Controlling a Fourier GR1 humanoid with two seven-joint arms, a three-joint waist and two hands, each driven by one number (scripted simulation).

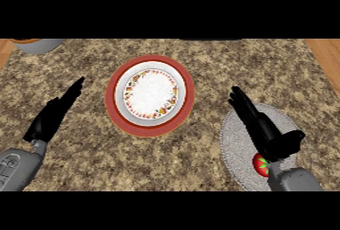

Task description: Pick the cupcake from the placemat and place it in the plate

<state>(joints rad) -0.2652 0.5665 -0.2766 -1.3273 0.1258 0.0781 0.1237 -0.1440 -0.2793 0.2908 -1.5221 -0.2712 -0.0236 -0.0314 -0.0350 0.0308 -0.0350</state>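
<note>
Cupcake [260, 165] is sitting on the grey placemat [232, 139] at the near right, and honestly it reads more like a red ball with a green bit on top. The right hand [269, 134] hangs right over it, so about half is hidden. That hand has its fingers straight and together, thumb stuck out to the side, holding nothing. My guess is it's lined up above the mat to come down for the grab.

The left hand [53, 114] rests at the left, fingers flat and straight, also holding nothing.

The plate [153, 92] sits mid-counter on a red charger [149, 130], well apart from the mat, with nothing between the 2. A grey bowl [38, 45] is up in the far left corner, out of the way.
</note>
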